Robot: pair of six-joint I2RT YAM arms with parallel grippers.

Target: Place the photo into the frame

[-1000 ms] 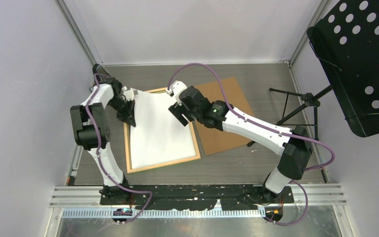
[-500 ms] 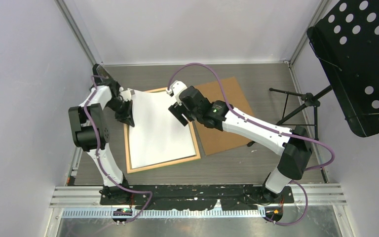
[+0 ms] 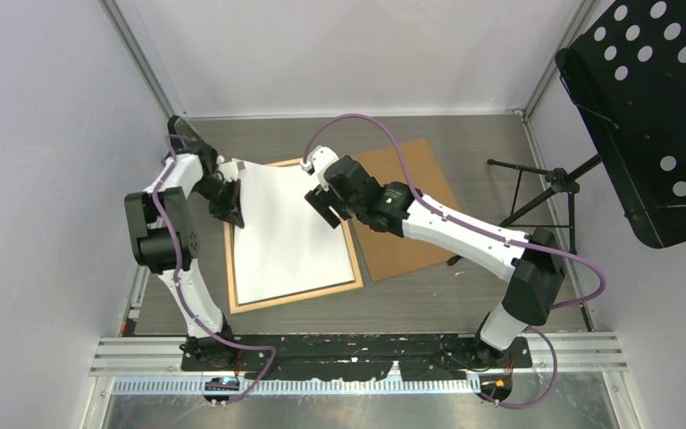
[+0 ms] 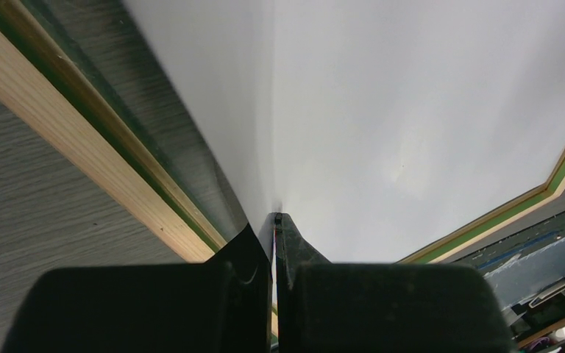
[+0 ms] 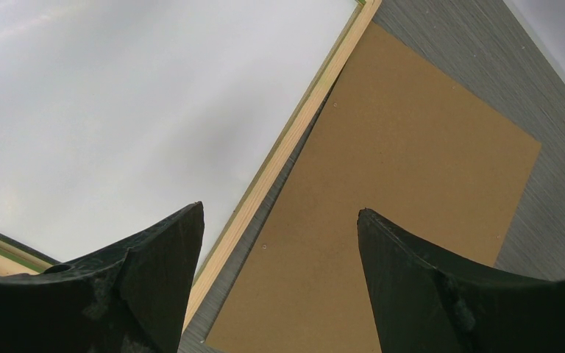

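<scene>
The photo (image 3: 290, 237) is lying white side up, mostly within the frame (image 3: 296, 298) on the table. Farther back, the left jaws are pinching its raised edge and the right jaws are hovering wide, empty. Final seating is remaining.

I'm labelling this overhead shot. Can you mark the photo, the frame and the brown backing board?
the photo (image 3: 290, 237): overhead view, middle of its white upturned side.
the frame (image 3: 296, 298): overhead view, its near wooden rail.
the brown backing board (image 3: 399, 253): overhead view, its bare near part.

No text, label, brand or number can be read anywhere
</scene>
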